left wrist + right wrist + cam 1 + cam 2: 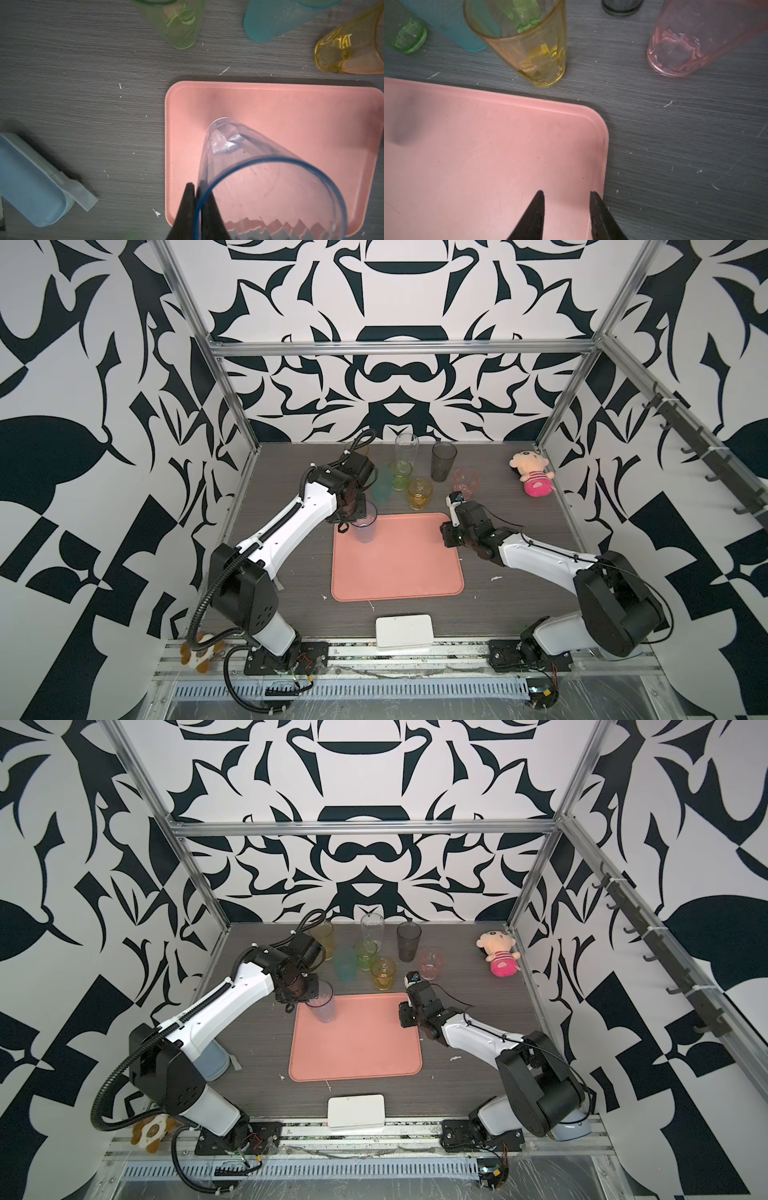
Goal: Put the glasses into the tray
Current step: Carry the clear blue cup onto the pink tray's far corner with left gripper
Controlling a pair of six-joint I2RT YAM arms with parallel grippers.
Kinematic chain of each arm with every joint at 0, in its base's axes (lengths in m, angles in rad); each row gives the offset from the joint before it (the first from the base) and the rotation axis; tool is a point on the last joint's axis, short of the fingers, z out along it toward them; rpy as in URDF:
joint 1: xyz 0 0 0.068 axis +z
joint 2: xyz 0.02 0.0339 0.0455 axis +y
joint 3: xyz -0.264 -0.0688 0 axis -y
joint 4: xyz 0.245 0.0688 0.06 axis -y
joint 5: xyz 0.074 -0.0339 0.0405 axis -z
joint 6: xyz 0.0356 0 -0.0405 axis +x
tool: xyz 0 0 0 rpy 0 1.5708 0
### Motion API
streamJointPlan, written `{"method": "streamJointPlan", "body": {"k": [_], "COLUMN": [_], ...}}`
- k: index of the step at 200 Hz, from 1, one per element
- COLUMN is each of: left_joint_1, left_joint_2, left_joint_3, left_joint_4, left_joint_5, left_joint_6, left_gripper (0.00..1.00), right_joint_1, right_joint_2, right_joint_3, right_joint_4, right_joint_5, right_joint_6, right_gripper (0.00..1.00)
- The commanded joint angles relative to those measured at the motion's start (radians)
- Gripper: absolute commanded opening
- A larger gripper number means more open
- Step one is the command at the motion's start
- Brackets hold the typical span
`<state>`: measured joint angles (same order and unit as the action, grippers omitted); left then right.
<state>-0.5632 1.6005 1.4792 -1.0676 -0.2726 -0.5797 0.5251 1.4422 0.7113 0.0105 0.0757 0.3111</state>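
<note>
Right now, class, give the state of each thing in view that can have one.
Salmon-pink flat plastic tray: flat on table.
Blue-rimmed clear plastic tumbler: upright over tray corner, rim pinched.
Left tool: shut on that tumbler's rim.
Right tool: open, empty.
Amber short tumbler: upright, off tray.
Pink short tumbler: upright, off tray.
Smoky grey tall tumbler: upright, off tray.
Clear tall tumbler: upright, off tray.
Teal tumbler: upright, off tray.
Yellow-green short tumbler: upright, off tray.

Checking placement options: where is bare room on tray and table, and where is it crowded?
Most of the tray is bare, from the blue-rimmed glass in the left gripper to its near rim. Table strip before the white box. Crowded: behind the far rim, around the amber glass.
</note>
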Motion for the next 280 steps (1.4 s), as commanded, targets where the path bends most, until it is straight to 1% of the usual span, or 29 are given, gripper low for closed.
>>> {"method": "streamJointPlan", "body": {"k": [1,26,69,149,206,236,264,280], "left_joint_1": [-0.001,0.004,0.046,0.129,0.147,0.146,0.146,0.147], "left_joint_2": [0.012,0.026,0.055,0.075,0.104,0.113,0.123,0.125], "left_joint_3": [0.029,0.027,0.016,-0.021,-0.022,-0.020,-0.010,-0.006], "left_joint_4": [-0.025,-0.014,-0.002,0.050,0.055,0.046,0.028,0.023], "left_joint_5": [-0.029,-0.049,-0.055,-0.029,-0.011,0.002,-0.008,-0.003], "left_joint_6": [-0.027,-0.035,-0.040,-0.031,-0.026,-0.023,-0.024,-0.025], "left_gripper": [0.00,0.00,0.00,0.00,0.00,0.06,0.18,0.19], "right_joint_1": [0.003,0.002,0.002,0.002,0.002,0.003,0.001,0.001], "right_joint_2": [-0.013,-0.013,-0.016,-0.009,-0.010,-0.012,-0.014,-0.012], "right_joint_3": [0.027,0.029,0.028,0.037,0.035,0.036,0.034,0.034], "right_joint_4": [0.003,0.003,0.002,-0.004,-0.003,-0.003,-0.001,-0.001], "right_joint_5": [0.015,0.015,0.015,0.020,0.022,0.026,0.026,0.026], "right_joint_6": [-0.004,-0.004,-0.004,-0.007,-0.010,-0.006,-0.006,-0.006], "right_gripper": [0.40,0.40,0.40,0.40,0.40,0.40,0.40,0.40]}}
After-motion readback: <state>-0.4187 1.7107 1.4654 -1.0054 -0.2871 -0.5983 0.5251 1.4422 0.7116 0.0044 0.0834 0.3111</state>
